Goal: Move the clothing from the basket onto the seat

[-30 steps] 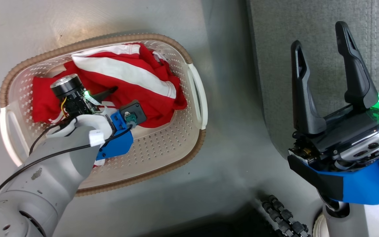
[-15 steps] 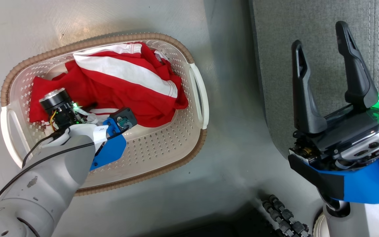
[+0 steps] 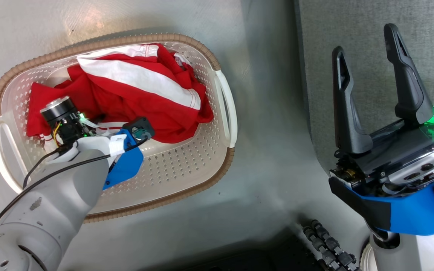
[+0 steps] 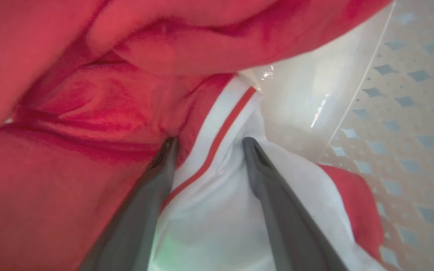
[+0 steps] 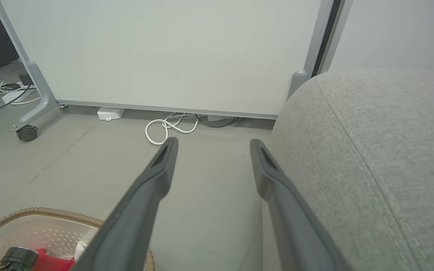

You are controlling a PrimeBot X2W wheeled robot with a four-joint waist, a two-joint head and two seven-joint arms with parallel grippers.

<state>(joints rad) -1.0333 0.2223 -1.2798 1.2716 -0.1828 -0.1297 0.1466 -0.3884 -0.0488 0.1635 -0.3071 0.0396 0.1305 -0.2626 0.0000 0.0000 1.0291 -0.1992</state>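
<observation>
Where left claw [image 4: 209,140] straddles clothing [image 4: 70,94], apparently touching, inside basket [image 4: 409,113]

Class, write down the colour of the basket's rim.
Brown, with a woven look; the basket rim shows best in the head view.

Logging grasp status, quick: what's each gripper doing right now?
Left gripper: open, fingers straddling a white-striped fold of the clothing, not closed on it.
Right gripper: open, holding nothing.
</observation>
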